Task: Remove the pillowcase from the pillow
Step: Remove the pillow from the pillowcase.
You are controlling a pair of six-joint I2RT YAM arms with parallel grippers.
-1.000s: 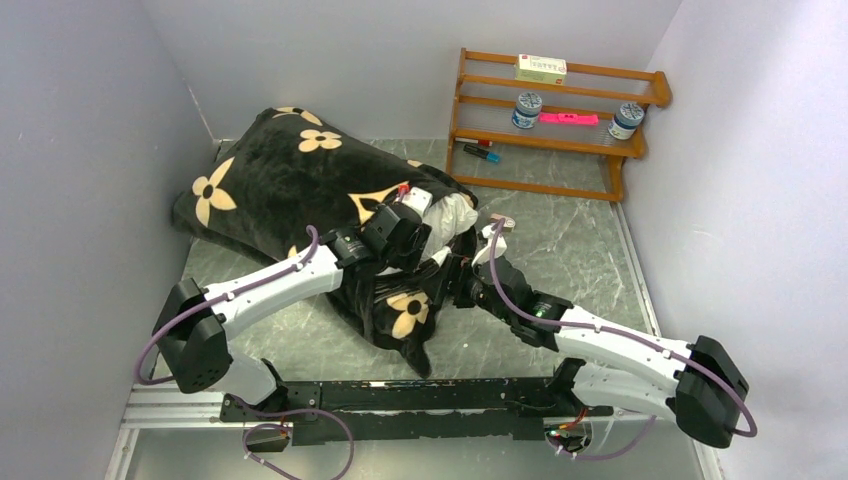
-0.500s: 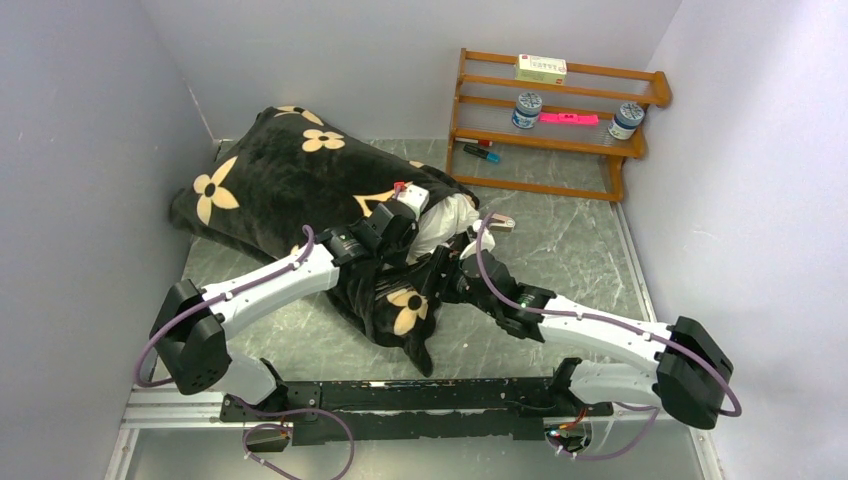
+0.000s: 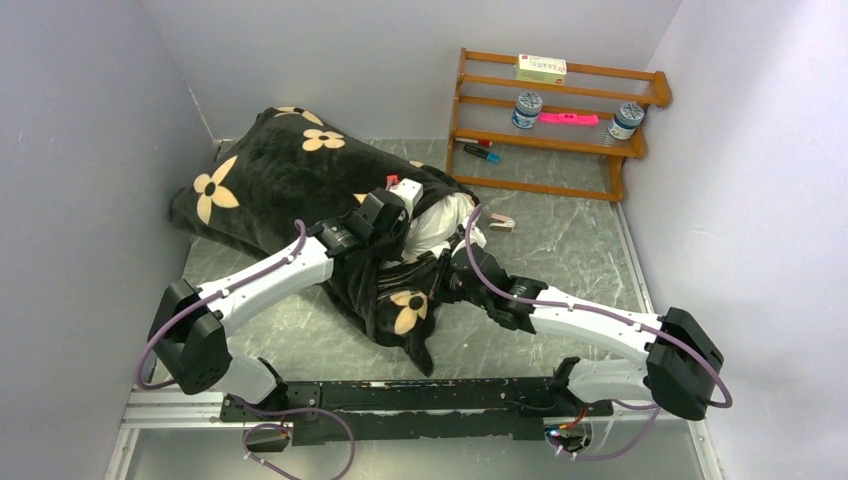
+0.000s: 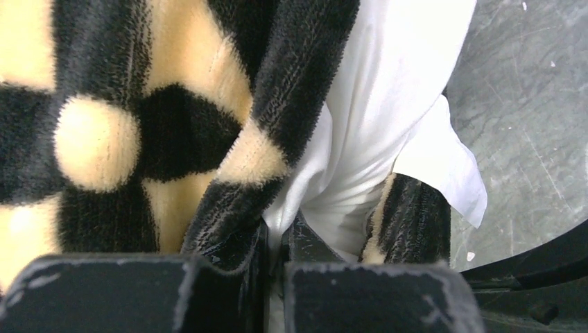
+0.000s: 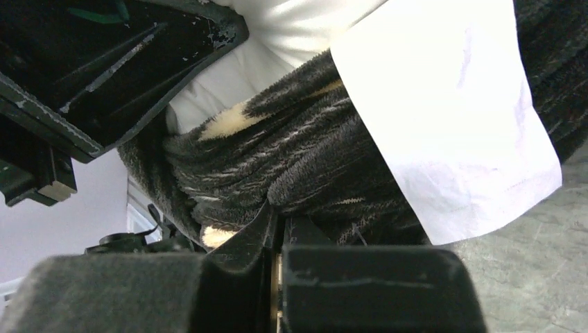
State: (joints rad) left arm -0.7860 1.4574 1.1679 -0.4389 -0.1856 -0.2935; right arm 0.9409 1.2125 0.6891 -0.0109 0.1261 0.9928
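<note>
Task's things: the black plush pillowcase with tan flower print (image 3: 270,170) lies from the upper left toward the centre of the top view, on the grey marbled table (image 3: 560,250). It covers nearly all of the plump white pillow (image 3: 440,215), which shows only at the open end in the centre.
Left gripper: the left gripper (image 4: 275,239) is clenched at the mouth of the cover. In its wrist view, white pillow cloth runs down into the narrow gap between the fingers. The black hem lies against the left finger, so some plush may be caught too.
Right gripper: the right gripper (image 5: 279,232) is clamped on a fold of black plush just below the opening, lower centre of its wrist view. A flat white flap (image 5: 451,125), probably a label, hangs beside it.
Why held so: 1 arm seems to anchor the pillow while the other grips the cover. That would let the 2 be drawn apart, the cover sliding off the far end.
Risk: if the left pinch includes the hem, pulling may drag both cloths together.
Stage: grips just set. By my judgement the stripping itself is hardly begun.
Changed in 1 second: both sets of jaws have closed, the left first. The left wrist has moved toward the upper left, deeper over the opening. The right arm has stretched further in, and its elbow has shifted left. The exposed white patch looks about the same.
Unchanged: the wooden rack (image 3: 560,120) at the upper right.
</note>
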